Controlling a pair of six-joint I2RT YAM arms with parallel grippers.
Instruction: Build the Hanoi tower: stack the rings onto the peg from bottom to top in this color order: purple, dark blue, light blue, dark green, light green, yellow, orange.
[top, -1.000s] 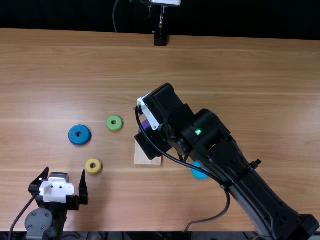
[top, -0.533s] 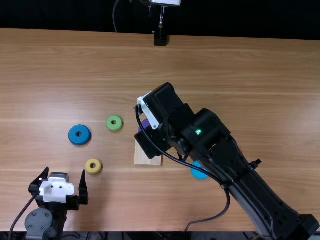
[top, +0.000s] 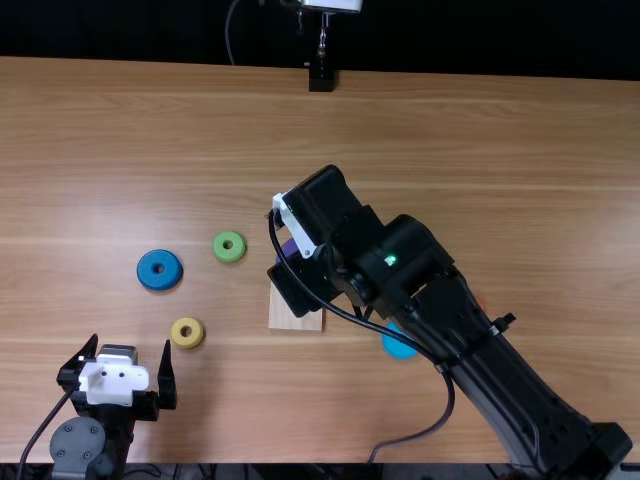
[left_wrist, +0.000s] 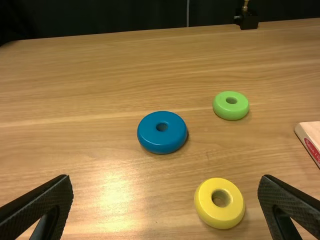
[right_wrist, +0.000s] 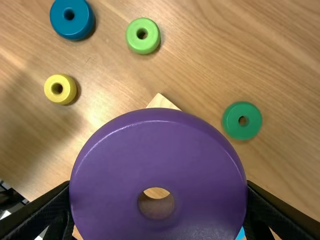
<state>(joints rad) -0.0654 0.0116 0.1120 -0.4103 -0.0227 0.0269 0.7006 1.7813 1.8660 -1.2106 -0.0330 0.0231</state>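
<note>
In the top view my right gripper (top: 292, 262) is over the wooden base (top: 290, 318), with the purple ring (top: 289, 247) partly showing beneath it. The right wrist view has my right gripper (right_wrist: 158, 200) shut on the purple ring (right_wrist: 156, 150), whose hole shows pale wood. My left gripper (top: 120, 365) stands open at the near left; in its wrist view the left gripper (left_wrist: 166, 192) has nothing between its fingers. Left of the base lie the dark blue ring (top: 160, 270), light green ring (top: 229, 247) and yellow ring (top: 187, 333). The light blue ring (top: 399, 341) lies right of it.
The dark green ring (right_wrist: 242, 120) lies on the table on the base's other side from the yellow one. A bit of orange (top: 480, 303) peeks out beside the right arm, which spans the near right of the table. A black stand (top: 321, 78) is at the far edge.
The right arm has shifted slightly left in the top view, still with the purple ring, and a bit of orange has come into sight beside it. The left arm has kept still.
</note>
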